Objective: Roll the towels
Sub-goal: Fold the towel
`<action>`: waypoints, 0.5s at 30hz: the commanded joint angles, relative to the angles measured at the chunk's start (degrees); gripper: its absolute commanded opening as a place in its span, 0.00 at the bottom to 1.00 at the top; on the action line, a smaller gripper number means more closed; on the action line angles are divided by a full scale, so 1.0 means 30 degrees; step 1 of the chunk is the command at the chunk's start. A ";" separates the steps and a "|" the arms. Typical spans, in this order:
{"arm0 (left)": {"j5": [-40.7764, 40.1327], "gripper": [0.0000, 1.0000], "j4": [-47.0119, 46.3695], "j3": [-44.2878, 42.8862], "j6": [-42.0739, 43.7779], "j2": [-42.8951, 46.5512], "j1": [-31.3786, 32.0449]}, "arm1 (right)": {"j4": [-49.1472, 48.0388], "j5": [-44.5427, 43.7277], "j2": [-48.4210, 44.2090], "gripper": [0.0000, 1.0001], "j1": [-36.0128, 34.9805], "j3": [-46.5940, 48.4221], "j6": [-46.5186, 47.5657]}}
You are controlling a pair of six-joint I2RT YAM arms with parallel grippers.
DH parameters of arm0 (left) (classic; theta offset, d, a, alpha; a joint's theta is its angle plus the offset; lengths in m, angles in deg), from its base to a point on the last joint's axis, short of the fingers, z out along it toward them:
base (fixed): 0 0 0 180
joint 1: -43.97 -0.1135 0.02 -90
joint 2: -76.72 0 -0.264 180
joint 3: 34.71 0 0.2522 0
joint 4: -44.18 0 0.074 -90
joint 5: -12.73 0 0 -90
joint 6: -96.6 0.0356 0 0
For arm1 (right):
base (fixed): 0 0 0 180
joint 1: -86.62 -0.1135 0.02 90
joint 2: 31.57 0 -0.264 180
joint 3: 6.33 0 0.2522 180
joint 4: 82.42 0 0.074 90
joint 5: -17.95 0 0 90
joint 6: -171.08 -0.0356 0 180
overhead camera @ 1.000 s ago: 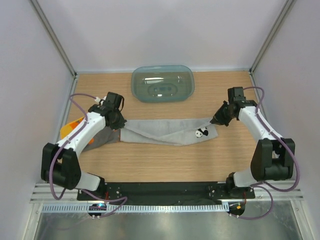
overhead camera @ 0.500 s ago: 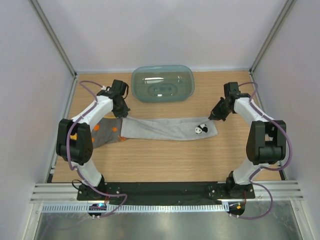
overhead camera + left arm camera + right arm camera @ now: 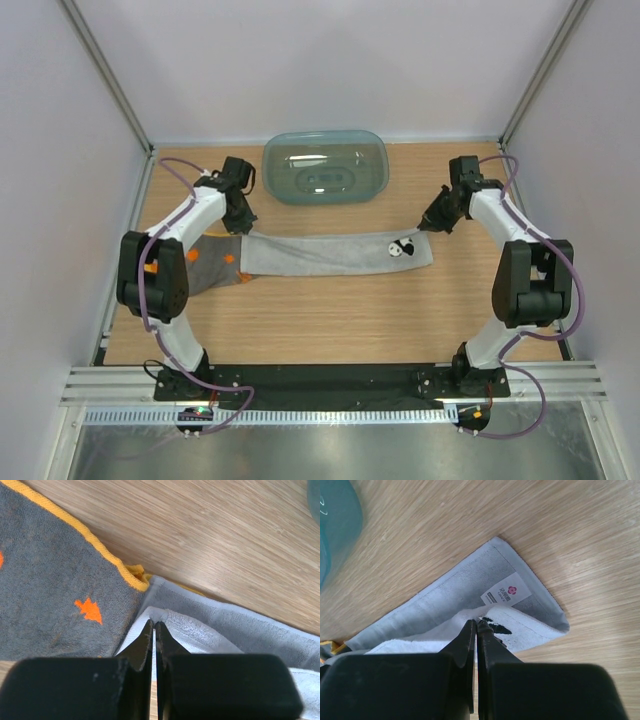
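At the far left we saw the orange-print towel [image 3: 205, 268] lying loose and rumpled on the tabletop [image 3: 330, 320], partly under the left arm. Its yellow-bound edge touched the left end of the grey towel [image 3: 330, 255]. None of it was rolled, and no hand was on it.

Next came the left hand [image 3: 154, 622], its fingers pressed together with only a hairline between them. The left end of the grey towel puckered up into their tips, so we judged the hand to be clamped on that end.

The grey towel itself lay as a long flat band across the middle of the tabletop, in front of the teal tray [image 3: 275, 165] and apart from it. Both wrist views showed it folded lengthwise into a double layer, but we found no coil at either end. Near its right end were the panda mark [image 3: 401, 247] and a small white label [image 3: 506, 594] on the lower layer.

The right hand [image 3: 476, 622] was closed too, its tips meeting on the upper layer right at the panda mark, and we took that for a pinch on the cloth.

By our reckoning the task had barely begun. One towel was folded into a strip and held at both ends, and the rolling of it remained. The orange-print towel had not been touched at all
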 commanded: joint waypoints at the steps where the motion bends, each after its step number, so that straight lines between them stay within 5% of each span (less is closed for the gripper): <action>1: -0.0508 0.00 0.0043 -0.0953 0.0415 -0.0583 -0.0264 | -0.0066 0.0010 0.0208 0.01 0.0039 0.0817 0.0343; 13: -0.1064 0.00 0.0658 -0.3149 0.0590 -0.3133 -0.0527 | -0.0946 -0.0136 0.3284 0.01 0.0068 0.1841 0.0168; 15: -0.1152 0.08 0.0949 -0.3501 0.0678 -0.3659 -0.0498 | -0.1034 -0.0165 0.3607 0.01 0.0068 0.2076 0.0139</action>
